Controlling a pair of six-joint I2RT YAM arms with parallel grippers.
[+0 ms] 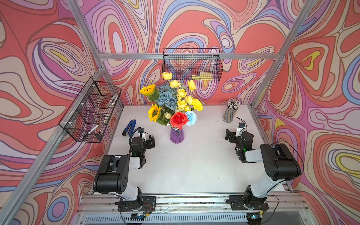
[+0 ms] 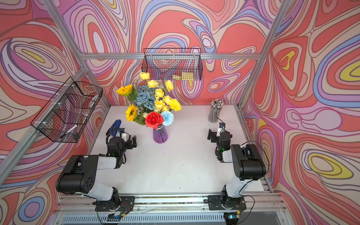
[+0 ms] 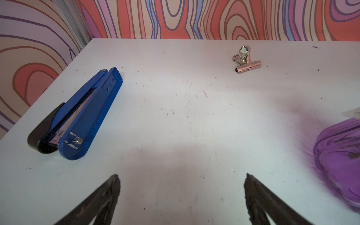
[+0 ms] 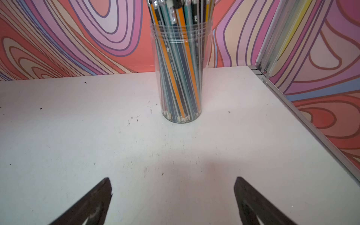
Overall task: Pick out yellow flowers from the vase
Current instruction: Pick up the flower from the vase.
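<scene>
black and white robot arms (image 1: 115, 171) sit low in a top view. left gripper (image 1: 149, 140) and right gripper (image 1: 229, 134) are both spread wide and hold nothing. small ribbed purple glass vase (image 1: 176, 135) stands mid-frame between them, long-stemmed yellow flowers (image 1: 182, 97) bunched above it.

left wrist view: vase (image 3: 339, 155) at the right edge, blue stapler (image 3: 83, 116) at left.

right wrist view: clear cup of pencils (image 4: 179, 78) up top.

best to pinch one yellow stem low and pull straight up.

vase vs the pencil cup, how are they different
The vase is ribbed purple glass; the pencil cup is clear. The vase holds flowers, the cup pencils. The vase stands mid-table, the cup near a far corner. Both stand upright on the white table.
</scene>
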